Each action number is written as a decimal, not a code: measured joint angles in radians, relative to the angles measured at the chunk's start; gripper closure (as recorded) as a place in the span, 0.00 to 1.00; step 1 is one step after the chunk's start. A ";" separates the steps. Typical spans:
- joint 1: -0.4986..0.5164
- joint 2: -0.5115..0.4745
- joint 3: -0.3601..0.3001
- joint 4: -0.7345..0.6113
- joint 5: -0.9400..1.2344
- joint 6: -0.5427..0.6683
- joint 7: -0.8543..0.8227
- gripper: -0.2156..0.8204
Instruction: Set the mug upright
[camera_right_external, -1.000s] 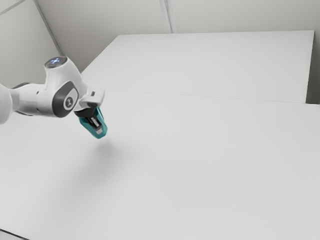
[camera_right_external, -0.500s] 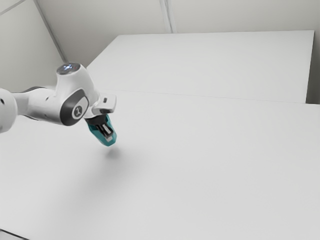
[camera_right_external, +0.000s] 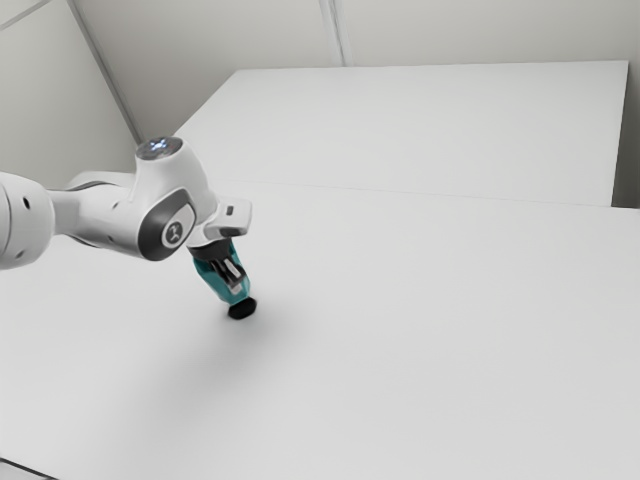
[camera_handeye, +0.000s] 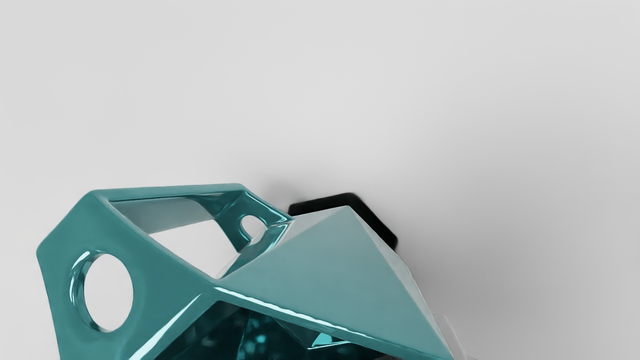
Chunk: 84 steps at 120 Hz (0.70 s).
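My tool (camera_right_external: 234, 282) is gripping the blue-green mug (camera_right_external: 213, 282), with its fingers pinching the mug's side wall. The mug is tilted in the tool, over the white surface (camera_right_external: 430, 350). Its open end faces back toward my hand, and its low end points down and away. The handle (camera_handeye: 110, 220) sticks out to the side, away from the fingers. A black patch (camera_right_external: 242, 309) is right by the mug's low end.
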 joint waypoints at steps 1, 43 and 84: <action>0.000 0.001 0.000 0.000 0.000 0.000 -0.001 0.96; -0.004 0.022 -0.006 -0.007 0.001 0.004 -0.026 0.96; -0.015 0.035 0.000 -0.007 0.003 0.011 -0.044 0.96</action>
